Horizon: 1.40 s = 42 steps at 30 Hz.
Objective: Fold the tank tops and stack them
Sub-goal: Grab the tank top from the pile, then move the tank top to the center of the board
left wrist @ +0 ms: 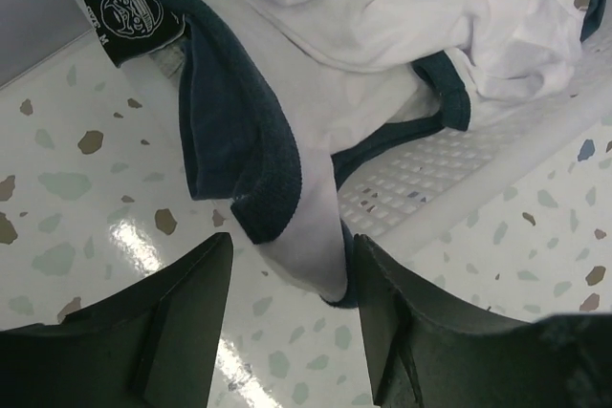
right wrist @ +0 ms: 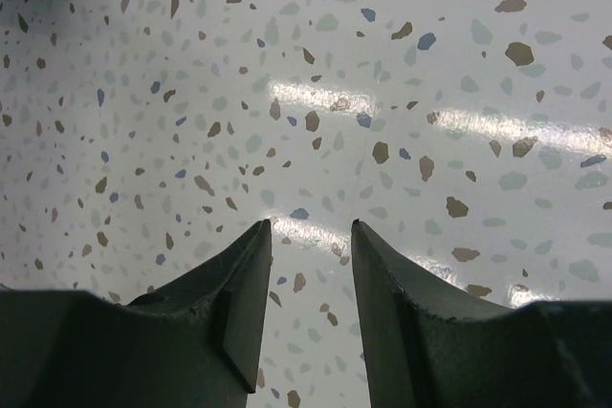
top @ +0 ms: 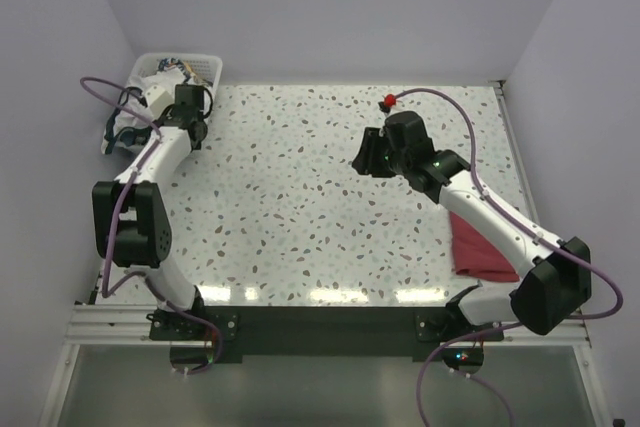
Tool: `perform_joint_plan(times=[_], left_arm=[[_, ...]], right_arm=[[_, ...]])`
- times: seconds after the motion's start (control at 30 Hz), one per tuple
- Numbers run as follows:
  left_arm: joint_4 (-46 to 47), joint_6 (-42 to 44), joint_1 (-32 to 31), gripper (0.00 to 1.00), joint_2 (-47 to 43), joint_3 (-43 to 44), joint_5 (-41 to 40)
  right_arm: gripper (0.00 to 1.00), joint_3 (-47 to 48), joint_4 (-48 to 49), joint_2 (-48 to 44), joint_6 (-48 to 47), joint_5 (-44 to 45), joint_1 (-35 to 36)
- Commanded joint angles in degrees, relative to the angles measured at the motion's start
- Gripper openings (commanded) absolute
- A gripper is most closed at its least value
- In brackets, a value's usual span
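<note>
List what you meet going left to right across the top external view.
White perforated plastic basket → right arm's jaws, standing open → dark red cloth tank top.

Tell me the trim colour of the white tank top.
The trim is dark navy blue, clearest in the left wrist view.
</note>
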Motion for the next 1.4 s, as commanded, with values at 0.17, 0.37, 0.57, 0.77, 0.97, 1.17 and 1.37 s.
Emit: perform_joint_plan(times=[0.17,0.37,0.57,0.77,0.97,1.17,1.37], left_arm=[[3.1,2.6,3.2,0.01,5.2,11.5,2.4],[5.5,11.7,3.3,0.00,4.4,26.6,9.3],[12.6,19.0,2.2,0.00,-0.6,34.5,16.8],[15.4,21.6,-0.2,0.00,-0.6,47.9,27.8],[16.8,25.0,-11.1,0.00,-0.9,58.8,34.8],[20.1,20.1,-14.5,0.00,-5.6,57.0,43.3],[20.8,15.0,-14.8,0.00,-3.0,64.0,50.7]], right_arm=[[0.43,1.5,2.5,1.5,-0.6,-1.4,0.0],[0.43,4.7,4.3,4.8,-0.7,-1.4,0.0],[0.43,10.2,11.0,12.1,-0.9,-5.6,0.0],[0.43,19.1,11.5,18.5,-2.0,-5.9,0.0],[0.43,23.9,10.0,19.7,-2.4,-1.8,-0.5],[0.44,17.6,13.4,12.2,-1.9,4.2,-1.3],[0.44,10.7,18.8,5.6,-1.5,1.4,-1.3]])
